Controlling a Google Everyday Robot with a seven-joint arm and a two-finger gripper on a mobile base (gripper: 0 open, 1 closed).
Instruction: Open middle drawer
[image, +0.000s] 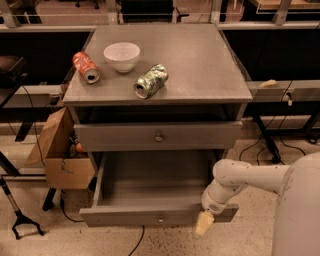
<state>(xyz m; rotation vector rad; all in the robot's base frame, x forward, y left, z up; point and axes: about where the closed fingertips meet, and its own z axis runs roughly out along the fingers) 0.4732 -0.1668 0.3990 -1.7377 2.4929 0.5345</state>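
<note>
The grey cabinet (235, 95) has its middle drawer (125, 216) pulled well out below the upper drawer (120, 136). The open drawer's inside is bare, and a small round knob (160, 218) sits at the centre of its flat front. My gripper (205, 223), with a cream tip, hangs off the white arm (240, 180). It is at the right end of the open drawer's front, right of the knob and just before the panel. The lowest drawer is hidden under the open one.
On the cabinet top lie a red can (86, 67) and a green can (150, 81), both on their sides, and a white bowl (121, 56) stands there. A cardboard box (59, 150) stands left of the cabinet. Cables and table legs cross the floor on both sides.
</note>
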